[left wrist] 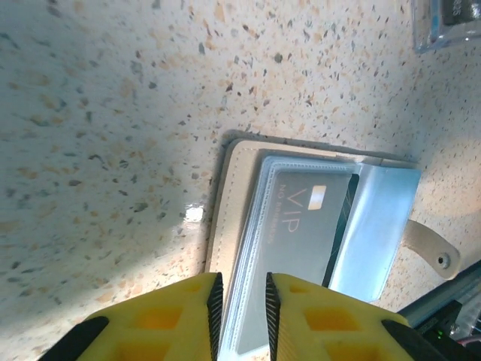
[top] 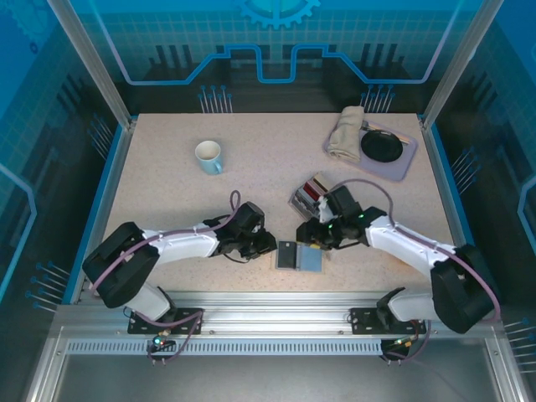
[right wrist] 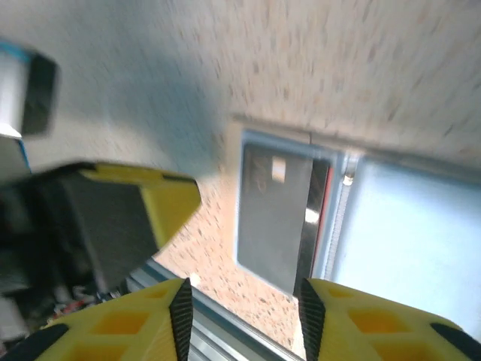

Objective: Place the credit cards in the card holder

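The card holder [top: 299, 255] lies open and flat in the lower middle of the top view, between the two arms' tips. Inside its beige cover are clear sleeves, and a grey card [left wrist: 301, 226] marked VIP sits in one of them; the right wrist view, which is blurred, shows a red edge beside a dark card there. A strap with a snap [left wrist: 428, 248] sticks out at the holder's lower right in the left wrist view.

More credit cards [top: 311, 194] stand packed in a small clear box just above and to the right of the holder.

From where I stand, the cards look light, stiff and slick, so I'd take one by its long edges and slide it in. The holder looks soft and floppy and would likely skid unless its cover is pinned.

The left gripper [left wrist: 242, 280] has its jaws a narrow slit apart, with the holder's beige edge in line between them. Whether they nip it or only stand over it, I cannot tell. The right gripper [right wrist: 244, 286] hangs over the holder with its jaws not quite half open and nothing between them.

The surface [top: 167, 193] is pale speckled stone, smooth enough to let thin plastic slip. A mug [top: 208, 157] stands at upper left, well apart. A grey tray [top: 402, 163] at upper right carries a folded cloth [top: 345, 134] and a dark dish [top: 383, 146]. Blue printed panels wall in the space.
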### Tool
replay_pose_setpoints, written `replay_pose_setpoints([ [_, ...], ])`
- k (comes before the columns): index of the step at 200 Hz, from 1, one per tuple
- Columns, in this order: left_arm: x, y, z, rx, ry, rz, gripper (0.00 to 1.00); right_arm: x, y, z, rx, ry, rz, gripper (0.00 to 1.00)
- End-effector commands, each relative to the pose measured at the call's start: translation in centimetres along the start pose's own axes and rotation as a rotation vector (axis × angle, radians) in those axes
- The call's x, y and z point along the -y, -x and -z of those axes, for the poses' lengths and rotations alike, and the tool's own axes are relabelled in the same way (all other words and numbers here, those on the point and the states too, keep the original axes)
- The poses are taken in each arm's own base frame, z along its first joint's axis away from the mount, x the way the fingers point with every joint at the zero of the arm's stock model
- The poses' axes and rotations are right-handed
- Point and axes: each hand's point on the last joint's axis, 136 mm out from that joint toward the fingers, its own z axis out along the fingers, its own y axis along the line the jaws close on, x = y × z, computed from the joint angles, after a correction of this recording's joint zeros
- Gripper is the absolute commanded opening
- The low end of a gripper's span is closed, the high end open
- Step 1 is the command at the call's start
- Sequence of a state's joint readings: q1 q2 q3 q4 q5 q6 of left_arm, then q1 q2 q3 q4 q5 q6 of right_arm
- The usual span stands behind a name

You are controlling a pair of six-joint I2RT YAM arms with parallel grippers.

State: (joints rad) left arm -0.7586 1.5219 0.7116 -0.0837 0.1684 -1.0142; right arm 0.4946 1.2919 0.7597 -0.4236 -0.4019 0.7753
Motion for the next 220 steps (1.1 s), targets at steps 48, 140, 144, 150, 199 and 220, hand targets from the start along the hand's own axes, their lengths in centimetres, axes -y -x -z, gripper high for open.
replay_pose_setpoints([
  [48,2.1,2.2,1.8,0.065,0.006,-0.052,0.34,3.1,10.6,9.0,0.207,-0.286,0.138,0.59],
  [140,6.6,8.6,1.0,0.074,-0.115,0.020,0.46,5.5,21.0,2.3,0.035,-0.232,0.084,0.69],
  [144,6.7,8.8,0.9,0.073,-0.118,0.022,0.46,5.5,21.2,1.9,0.025,-0.222,0.079,0.70],
  [150,6.7,9.0,0.9,0.071,-0.120,0.025,0.46,5.4,21.3,1.3,0.015,-0.203,0.076,0.71],
  [199,5.7,9.9,0.4,0.068,-0.114,0.054,0.47,3.5,19.6,-0.4,-0.056,-0.019,0.049,0.76],
  [220,5.4,10.3,0.3,0.069,-0.118,0.064,0.47,2.1,18.2,-0.5,-0.078,0.044,0.050,0.76],
])
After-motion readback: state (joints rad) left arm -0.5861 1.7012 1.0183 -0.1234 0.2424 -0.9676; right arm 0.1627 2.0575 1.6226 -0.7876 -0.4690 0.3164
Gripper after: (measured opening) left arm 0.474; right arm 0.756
